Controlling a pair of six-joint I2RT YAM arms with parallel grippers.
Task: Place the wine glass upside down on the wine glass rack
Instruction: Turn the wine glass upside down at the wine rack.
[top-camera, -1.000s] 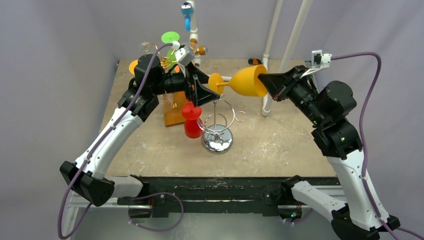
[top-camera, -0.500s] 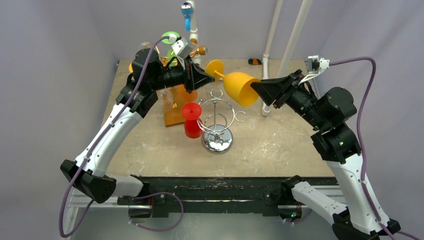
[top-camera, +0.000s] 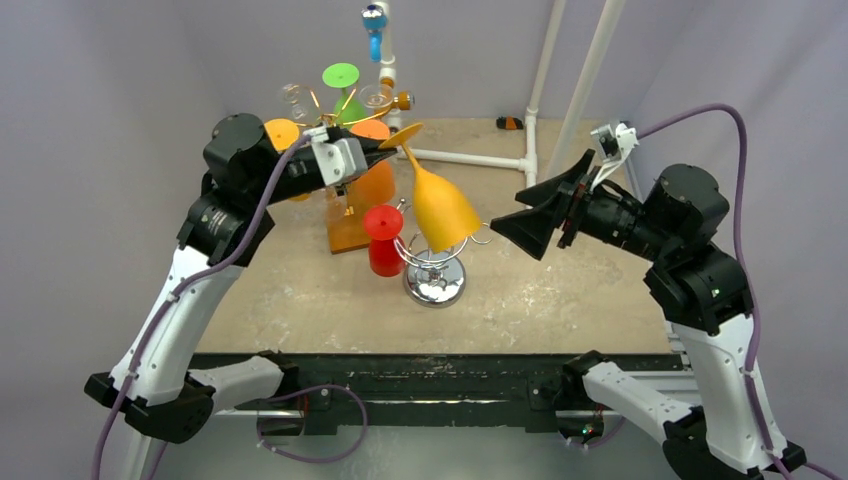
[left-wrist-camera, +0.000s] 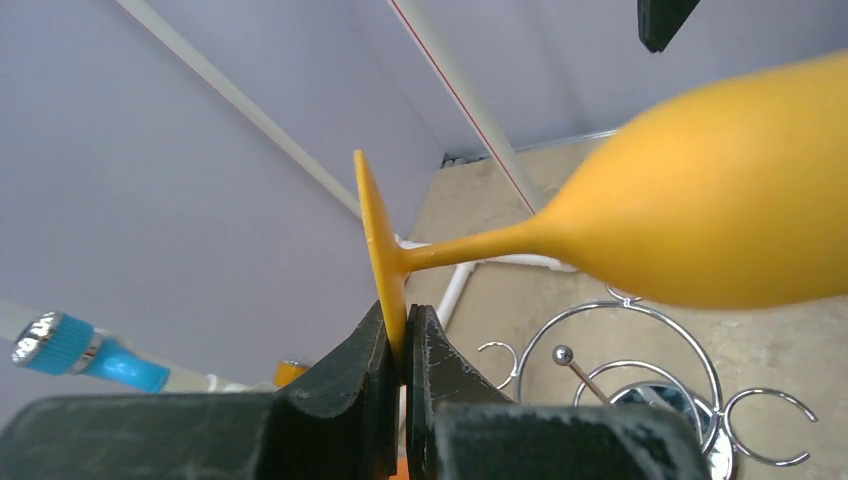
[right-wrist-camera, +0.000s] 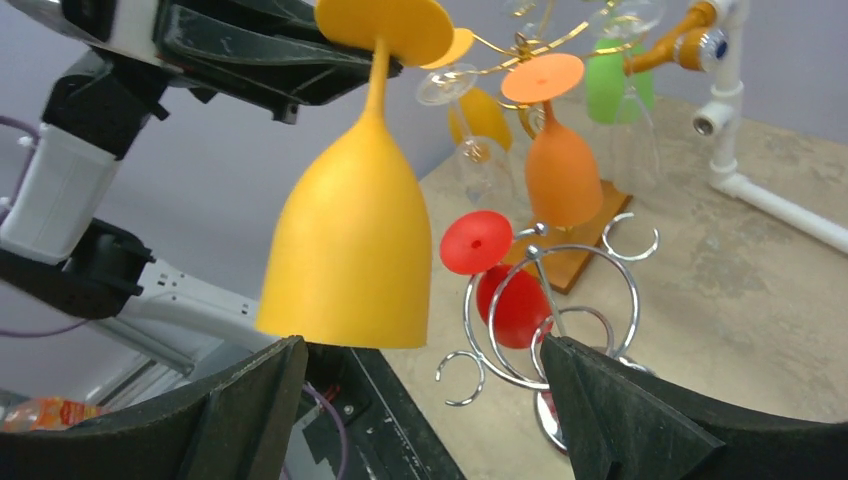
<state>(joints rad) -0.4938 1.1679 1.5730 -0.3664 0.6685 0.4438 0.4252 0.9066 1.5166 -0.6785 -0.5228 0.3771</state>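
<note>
The yellow wine glass (top-camera: 440, 205) hangs tilted with its bowl down, rim just above the chrome wire rack (top-camera: 435, 270). My left gripper (top-camera: 385, 148) is shut on the edge of its round foot (left-wrist-camera: 380, 250); the left wrist view shows both pads pinching that disc at my left gripper (left-wrist-camera: 405, 335). The bowl (left-wrist-camera: 720, 220) reaches out over the chrome rack's loops (left-wrist-camera: 640, 350). My right gripper (top-camera: 535, 215) stands wide open to the right of the bowl, apart from it. In the right wrist view the glass (right-wrist-camera: 355, 250) hangs in front of my right gripper (right-wrist-camera: 422, 345).
A red glass (top-camera: 383, 240) sits foot-up just left of the chrome rack. Behind it a gold-armed rack on an orange base (top-camera: 350, 215) carries orange, green and clear glasses upside down. White pipes (top-camera: 540, 100) rise at the back right.
The left gripper shut on the glass's foot; the right gripper let go of the bowl, opened and moved toward the table's front. The left arm swung the glass from level to bowl-down over the chrome rack.
</note>
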